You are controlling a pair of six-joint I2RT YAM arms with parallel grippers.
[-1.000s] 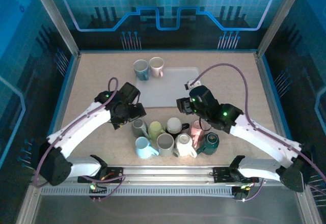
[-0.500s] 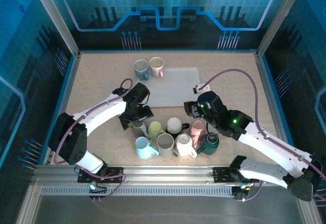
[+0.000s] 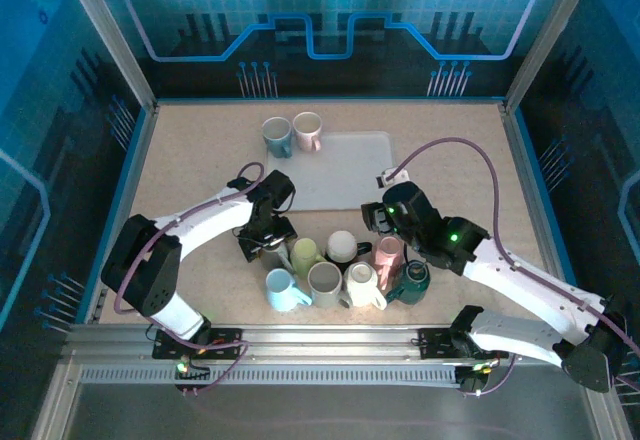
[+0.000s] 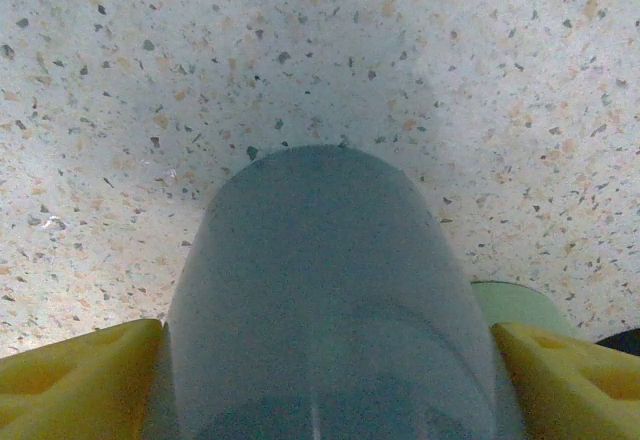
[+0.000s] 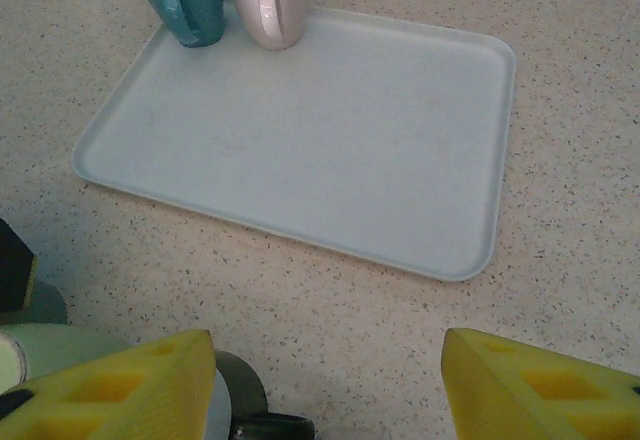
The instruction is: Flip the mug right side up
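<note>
Speckled tabletop (image 3: 180, 160) lies inside a blue-lit enclosure (image 3: 330, 20). You have the left gripper (image 4: 325, 332) on the grey mug (image 4: 320, 260): its yellow fingers (image 4: 70, 380) are closing on both sides, not yet gripping it. This mug sits at the left end of the mug cluster (image 3: 340, 275), just beside a pale green mug (image 3: 303, 255). Your right gripper (image 5: 325, 365) hovers near the white tray (image 5: 300, 150) with jaws spread and nothing between them.

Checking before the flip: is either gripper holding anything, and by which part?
Left gripper is closing around the grey ceramic mug but not yet holding it; right gripper holds nothing.
</note>
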